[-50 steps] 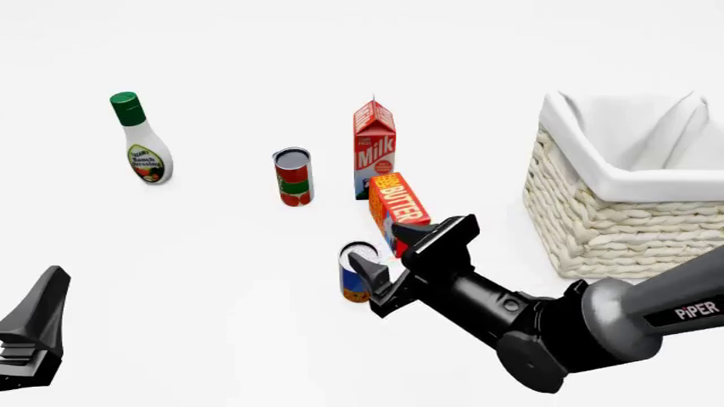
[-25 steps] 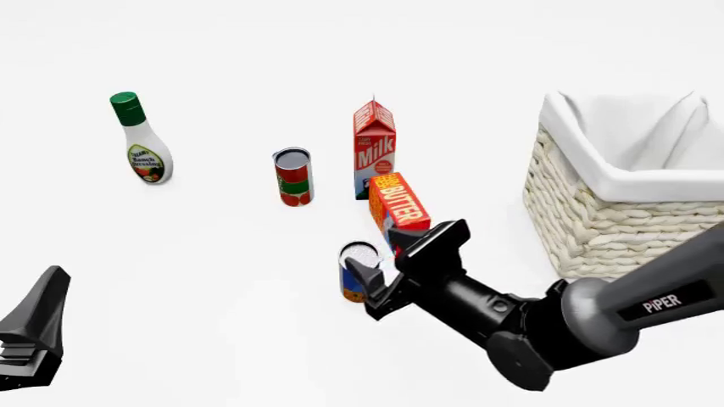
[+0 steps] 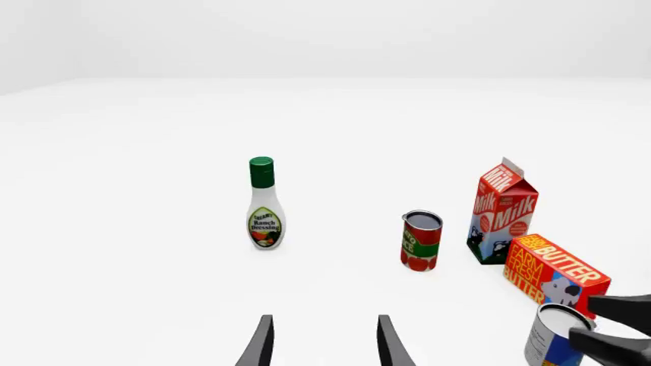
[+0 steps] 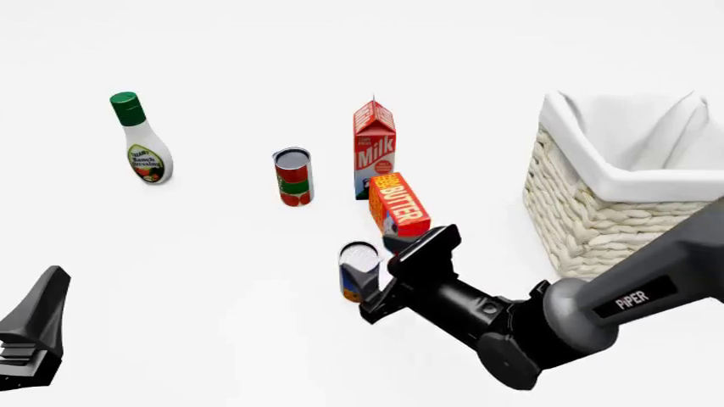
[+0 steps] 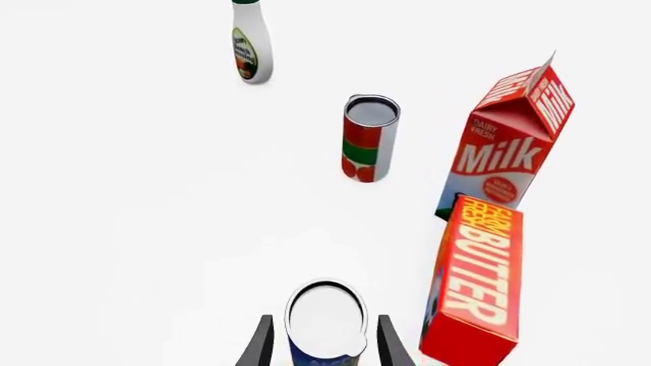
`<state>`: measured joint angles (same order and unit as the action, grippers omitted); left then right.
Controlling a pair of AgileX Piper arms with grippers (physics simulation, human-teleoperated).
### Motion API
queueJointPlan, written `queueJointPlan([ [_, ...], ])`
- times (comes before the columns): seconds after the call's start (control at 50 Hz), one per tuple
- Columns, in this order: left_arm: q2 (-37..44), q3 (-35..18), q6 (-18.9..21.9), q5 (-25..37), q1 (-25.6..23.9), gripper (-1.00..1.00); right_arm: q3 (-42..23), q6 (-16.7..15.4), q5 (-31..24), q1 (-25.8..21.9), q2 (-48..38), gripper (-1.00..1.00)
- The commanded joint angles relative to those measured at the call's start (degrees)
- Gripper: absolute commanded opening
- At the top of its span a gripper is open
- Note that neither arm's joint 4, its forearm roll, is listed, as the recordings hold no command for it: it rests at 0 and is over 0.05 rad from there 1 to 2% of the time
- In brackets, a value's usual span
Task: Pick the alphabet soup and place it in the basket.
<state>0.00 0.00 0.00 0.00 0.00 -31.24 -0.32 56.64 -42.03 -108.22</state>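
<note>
- The alphabet soup (image 5: 325,320) stands upright on the table (image 4: 226,280) between the two fingers of the right gripper (image 5: 323,345); the fingers are apart, one on each side of the can, and the pictures do not show whether they touch it.
- If the fingers close off-centre, the round can may well twist or squirt out forward.
- The butter box (image 5: 476,282) lies flat just beside the gripper's outer finger; a sideways nudge would likely slide it against the can or the milk carton (image 5: 508,149) beyond.
- A grip set too high on the can risks tipping it as it lifts.
- The basket (image 4: 633,195) sits off to the gripper's right, so the carry must clear its tall rim or the can could strike the wicker.
- The left gripper (image 3: 323,349), jaws apart and holding nothing, is well clear; the tomato can (image 4: 292,176) and dressing bottle (image 4: 142,140) lie far ahead.
</note>
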Motion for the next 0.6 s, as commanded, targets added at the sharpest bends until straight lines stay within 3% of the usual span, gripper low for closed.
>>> queueJointPlan([
  [0.02,0.00,0.00,0.00,0.00,0.00,1.00,-0.76,0.23,0.31,-0.06,-1.76,1.00],
  [0.6,0.00,0.00,0.00,0.00,0.00,1.00,-1.67,0.41,1.41,0.08,-5.07,1.00],
])
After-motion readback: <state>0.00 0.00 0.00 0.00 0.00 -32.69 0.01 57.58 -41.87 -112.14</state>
